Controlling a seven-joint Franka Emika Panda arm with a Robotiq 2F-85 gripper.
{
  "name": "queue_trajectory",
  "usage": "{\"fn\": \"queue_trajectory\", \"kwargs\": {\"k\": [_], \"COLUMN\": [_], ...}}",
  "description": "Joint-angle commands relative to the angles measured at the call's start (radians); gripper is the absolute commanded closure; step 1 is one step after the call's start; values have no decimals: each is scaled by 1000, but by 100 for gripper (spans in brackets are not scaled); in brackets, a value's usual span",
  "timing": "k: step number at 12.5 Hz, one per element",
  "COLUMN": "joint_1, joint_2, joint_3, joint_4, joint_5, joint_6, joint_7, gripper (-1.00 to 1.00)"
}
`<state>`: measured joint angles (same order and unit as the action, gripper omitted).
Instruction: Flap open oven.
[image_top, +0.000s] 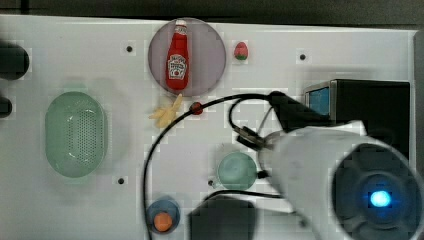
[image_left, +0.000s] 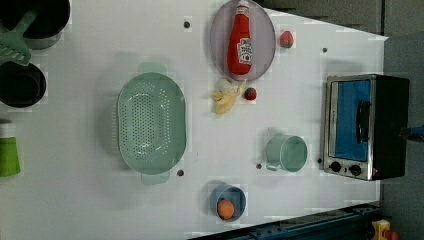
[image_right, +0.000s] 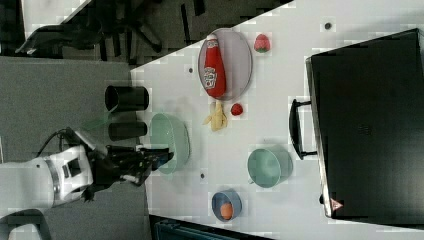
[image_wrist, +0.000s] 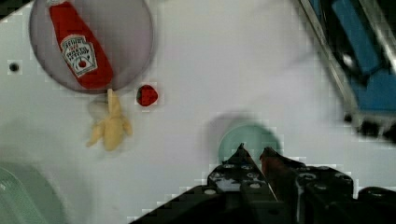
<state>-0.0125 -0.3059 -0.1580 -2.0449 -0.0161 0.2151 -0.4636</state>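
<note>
Pincer (image_wrist: 254, 153) nearly closed over green cup (image_wrist: 250, 140), oven (image_left: 365, 127) beside

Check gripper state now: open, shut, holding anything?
Gripper: fingers nearly together, nothing between them; above the green cup, not on the oven.

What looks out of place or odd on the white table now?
The ketchup bottle lies flat on the grey plate rather than standing upright. The oven door is closed, and nothing appears spilled or broken.

In the top view the arm (image_top: 320, 165) hides most of the oven (image_top: 370, 107).
</note>
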Motion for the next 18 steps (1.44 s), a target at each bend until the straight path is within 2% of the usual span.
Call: {"fn": "queue_trajectory", "kwargs": {"k": [1,6,9,11,14,18], "joint_1": [-23,-30,-30,-31,-33,-36], "joint_2": [40,141,204,249,316,400], "joint_3": [-79,-193,-246,-268,-292,-302], "joint_4": [-5,-8,-33,-70,-118,-136], "joint_5": [-32,-75,-75,-75,-73,-71], "joint_6": [38,148,218,328,473,553], "joint_7": [-410,-475,-637,-729,-730,-730], "gripper": [65,65,65,65,65,65]}}
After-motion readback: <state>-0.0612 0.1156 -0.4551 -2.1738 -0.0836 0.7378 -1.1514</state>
